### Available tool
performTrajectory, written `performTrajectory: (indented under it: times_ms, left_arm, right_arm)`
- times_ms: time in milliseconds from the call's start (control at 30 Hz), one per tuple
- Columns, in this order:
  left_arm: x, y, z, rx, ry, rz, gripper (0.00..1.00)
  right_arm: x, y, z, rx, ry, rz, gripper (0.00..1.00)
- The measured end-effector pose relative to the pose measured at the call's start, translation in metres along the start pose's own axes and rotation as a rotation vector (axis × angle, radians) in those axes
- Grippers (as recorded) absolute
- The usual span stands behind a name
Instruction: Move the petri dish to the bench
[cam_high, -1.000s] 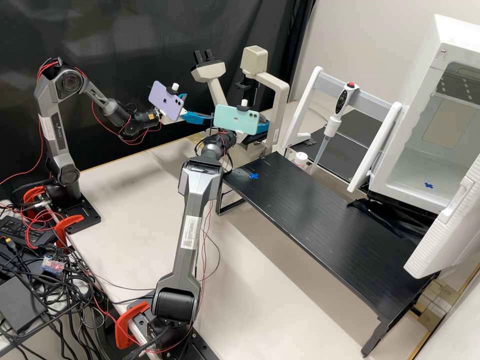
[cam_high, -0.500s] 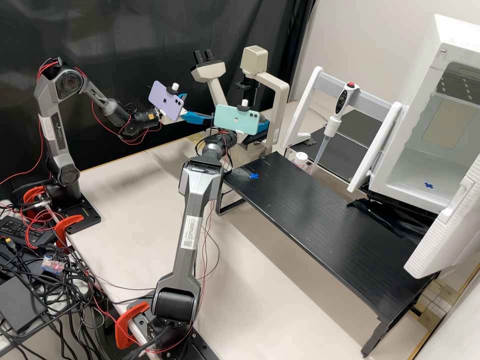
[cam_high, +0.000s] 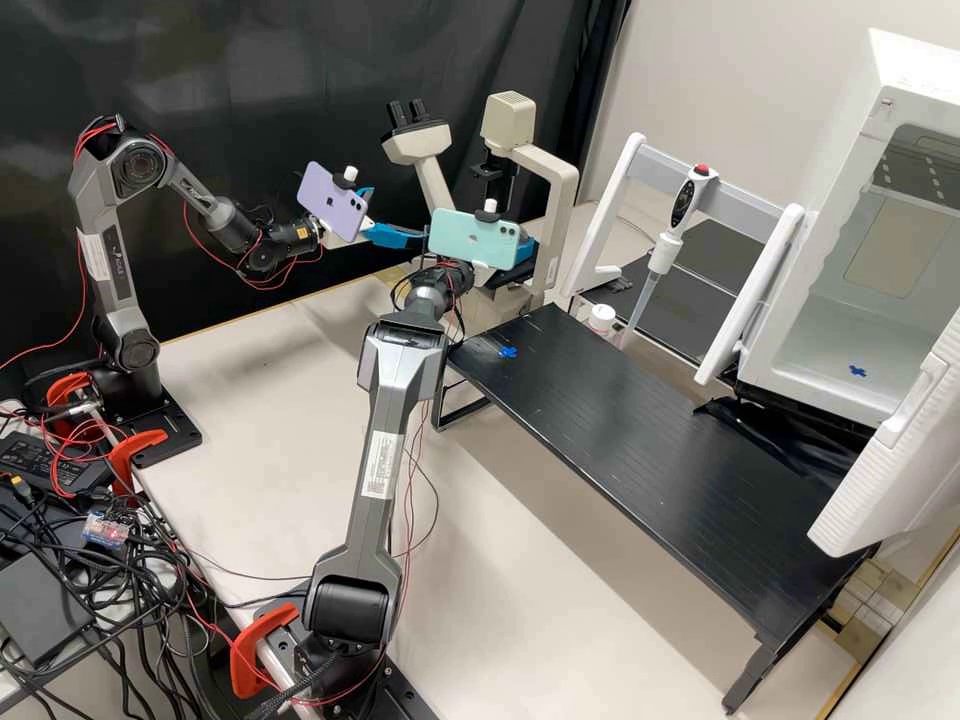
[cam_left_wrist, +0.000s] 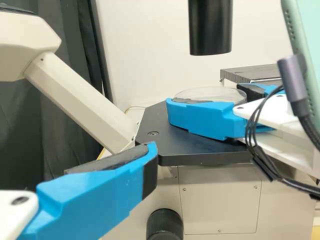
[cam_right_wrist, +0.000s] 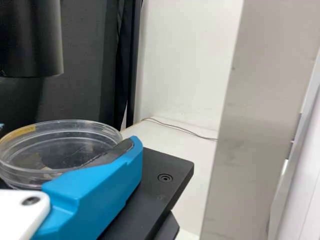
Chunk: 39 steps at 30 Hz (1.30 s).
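Left wrist view: half-hidden dish (cam_left_wrist: 216, 93)

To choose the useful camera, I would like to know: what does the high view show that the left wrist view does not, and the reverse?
High view: the pipette and the white cabinet with its door open.
Left wrist view: the petri dish between the right gripper's jaws, and the black stage.
Both: the cream microscope and teal phone.

Petri dish (cam_right_wrist: 60, 150): one side cut off in the right wrist view.
Microscope (cam_high: 510, 120): partly behind the green phone (cam_high: 470, 240).
White bottle (cam_high: 600, 318): bottom hidden by the black stand (cam_high: 640, 450).
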Motion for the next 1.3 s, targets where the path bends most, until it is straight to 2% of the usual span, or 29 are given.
performTrajectory:
  times_ms: [167, 467, 533, 633, 667, 700, 833, 933, 1033, 1167, 1300]
  left_arm:
    - [0.0, 0.0, 0.0, 0.0, 0.0, 0.0, 1.0]
    - [0.0, 0.0, 0.0, 0.0, 0.0, 0.0, 1.0]
    - [0.0, 0.0, 0.0, 0.0, 0.0, 0.0, 1.0]
    - [0.0, 0.0, 0.0, 0.0, 0.0, 0.0, 1.0]
    - [0.0, 0.0, 0.0, 0.0, 0.0, 0.0, 1.0]
    - [0.0, 0.0, 0.0, 0.0, 0.0, 0.0, 1.0]
    - [0.0, 0.0, 0.0, 0.0, 0.0, 0.0, 1.0]
    - [0.0, 0.0, 0.0, 0.0, 0.0, 0.0, 1.0]
    - [0.0, 0.0, 0.0, 0.0, 0.0, 0.0, 1.0]
    - [0.0, 0.0, 0.0, 0.0, 0.0, 0.0, 1.0]
    - [0.0, 0.0, 0.0, 0.0, 0.0, 0.0, 1.0]
  right_arm:
    - [-0.002, 0.0, 0.002, 0.007, 0.0, -0.003, 0.0]
    - [-0.021, 0.004, 0.013, -0.005, 0.04, -0.002, 0.0]
    - [-0.031, 0.005, 0.016, -0.02, 0.06, -0.004, 0.0]
    - [-0.05, 0.008, 0.019, -0.003, 0.087, -0.014, 0.0]
    - [-0.06, 0.009, 0.019, -0.015, 0.101, -0.021, 0.0]
    - [-0.067, 0.011, 0.019, -0.008, 0.11, -0.028, 0.0]
    - [-0.101, 0.023, 0.017, -0.021, 0.168, -0.02, 0.0]
    - [-0.127, 0.033, 0.016, -0.008, 0.195, -0.021, 0.0]
    - [-0.147, 0.04, 0.024, 0.013, 0.189, -0.018, 0.0]
    - [-0.174, 0.055, 0.039, 0.057, 0.2, 0.043, 0.0]
    - [-0.194, 0.065, 0.057, 0.071, 0.204, 0.092, 0.0]
